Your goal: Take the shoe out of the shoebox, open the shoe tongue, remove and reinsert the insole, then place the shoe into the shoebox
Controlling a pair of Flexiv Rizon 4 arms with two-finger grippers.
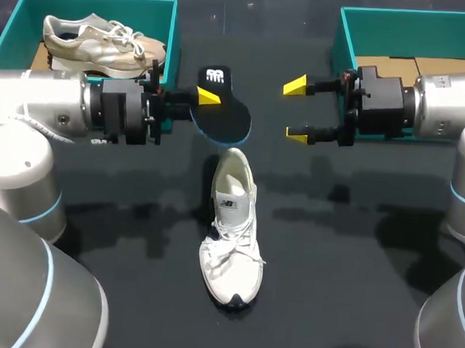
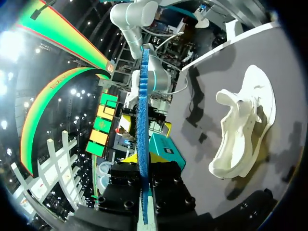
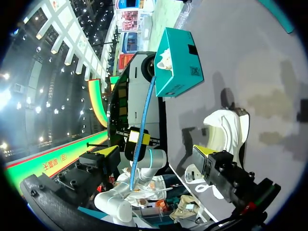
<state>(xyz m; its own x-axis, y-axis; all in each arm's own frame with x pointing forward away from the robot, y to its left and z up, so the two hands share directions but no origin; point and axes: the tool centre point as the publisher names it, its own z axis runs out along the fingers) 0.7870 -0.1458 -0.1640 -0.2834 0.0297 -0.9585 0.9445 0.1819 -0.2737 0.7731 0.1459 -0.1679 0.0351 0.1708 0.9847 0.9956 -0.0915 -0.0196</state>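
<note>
1. The left gripper (image 1: 202, 106) is closed tight on the insole (image 1: 224, 118). One yellow-tipped finger lies on its upper face and the other is under it, so the jaws stand only as far apart as the insole is thick.
2. In the left wrist view the insole runs edge-on, straight out from between the fingers, as a thin blue strip.
3. The insole sits over the middle of the table (image 1: 330, 251) towards its far edge, just beyond the heel of the white shoe (image 1: 231, 229).
4. The right gripper (image 1: 297, 109) is wide open and holds nothing. It faces the insole's free end from just beside it, without touching.
5. The white shoe stands on its sole near the table's middle, heel to the far edge, toe to the near edge, laces tied.
6. The left shoebox (image 1: 174, 36), teal, is at the far left corner with a beige shoe (image 1: 98, 43) inside it.
7. The right shoebox (image 1: 416, 13) is at the far right corner, behind the right arm.
8. Print: a white logo on the insole's heel end and a small dark mark on the white shoe's tongue.
</note>
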